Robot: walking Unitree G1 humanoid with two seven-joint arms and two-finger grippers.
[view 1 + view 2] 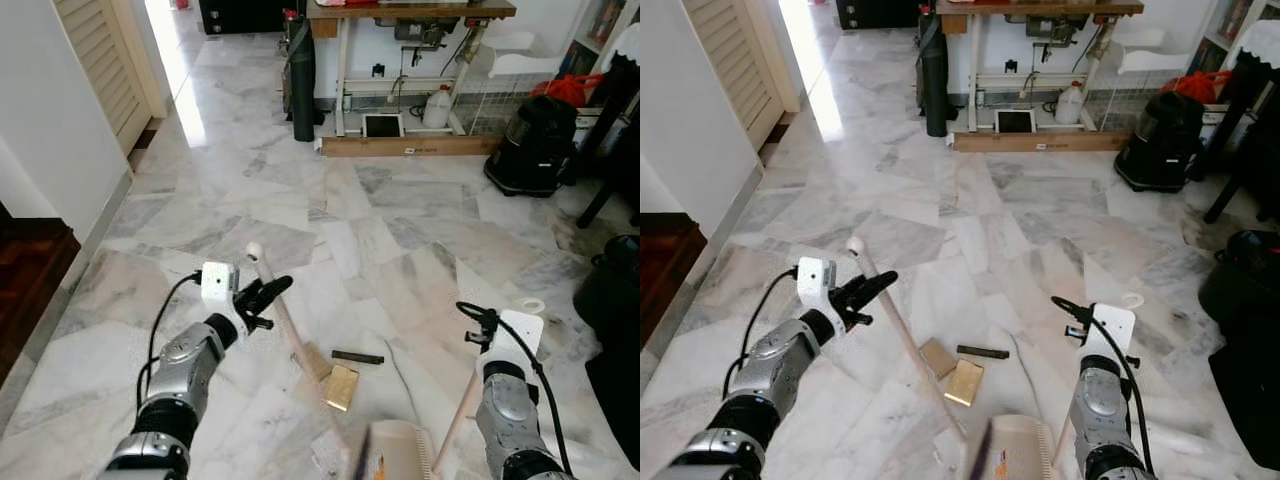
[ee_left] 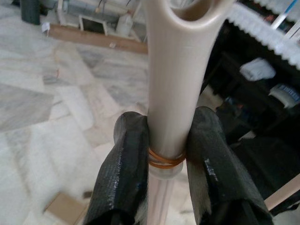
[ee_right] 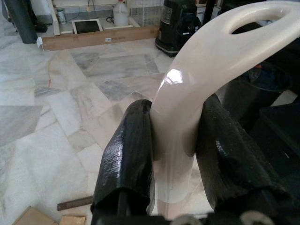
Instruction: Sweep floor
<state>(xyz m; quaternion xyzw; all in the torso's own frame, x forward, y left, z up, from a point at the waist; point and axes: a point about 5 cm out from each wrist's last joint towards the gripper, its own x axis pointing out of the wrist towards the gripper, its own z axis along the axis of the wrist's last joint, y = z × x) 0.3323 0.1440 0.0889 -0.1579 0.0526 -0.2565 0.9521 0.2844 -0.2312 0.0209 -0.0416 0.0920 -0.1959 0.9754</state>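
Left gripper [image 1: 268, 297] jaws clamp broom handle [image 1: 283, 318]; right gripper [image 3: 173, 154] jaws clamp dustpan handle [image 3: 197, 89] (glossy); either may slip, scattering debris [image 1: 340, 386].

We see our left tool [image 1: 268, 297] closed on a pale broom handle [image 1: 281, 310] that slants down to the marble floor [image 1: 400, 210], close to a tan block [image 1: 341, 386] and a dark strip [image 1: 358, 357]. Our right tool [image 1: 480, 322] sits at the looped top of a second handle [image 1: 468, 395], with a cream dustpan [image 1: 398, 450] low between the arms. Farther off stand a bench [image 1: 410, 12], a black vacuum cleaner [image 1: 532, 146] and a white jug [image 1: 437, 106].
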